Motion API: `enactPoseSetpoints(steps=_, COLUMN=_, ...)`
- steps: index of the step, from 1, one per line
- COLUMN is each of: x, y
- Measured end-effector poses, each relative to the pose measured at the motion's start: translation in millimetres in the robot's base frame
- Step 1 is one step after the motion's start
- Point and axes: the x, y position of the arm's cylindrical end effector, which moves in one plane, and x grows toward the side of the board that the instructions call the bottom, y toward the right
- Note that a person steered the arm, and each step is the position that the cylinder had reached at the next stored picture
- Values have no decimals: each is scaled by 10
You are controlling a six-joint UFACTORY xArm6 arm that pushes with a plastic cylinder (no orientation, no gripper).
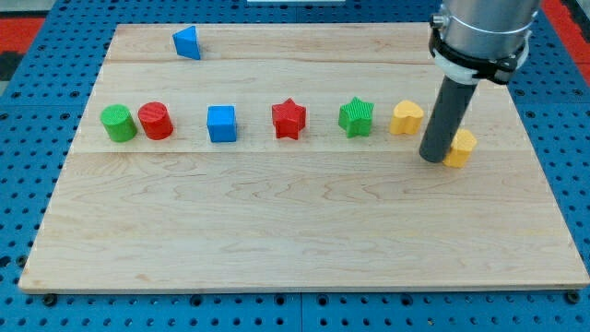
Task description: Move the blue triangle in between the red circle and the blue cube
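The blue triangle (187, 42) lies near the view's top left of the wooden board (295, 231). The red circle (156, 121) and the blue cube (221, 124) sit in a row across the board's middle, with a gap between them. My tip (433, 158) rests on the board at the view's right, far from the blue triangle, touching the left side of a yellow block (461, 148).
The row also holds a green circle (118, 124) left of the red circle, a red star (289, 119), a green star (356, 117) and a yellow heart (407, 118). Blue perforated table surrounds the board.
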Motion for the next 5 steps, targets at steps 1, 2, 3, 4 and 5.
enactPoseSetpoints(steps=1, x=381, y=204)
enactPoseSetpoints(steps=2, x=120, y=347)
enactPoseSetpoints(steps=3, x=-192, y=379)
enactPoseSetpoints(steps=4, x=-211, y=519)
enactPoseSetpoints(steps=5, x=-335, y=526)
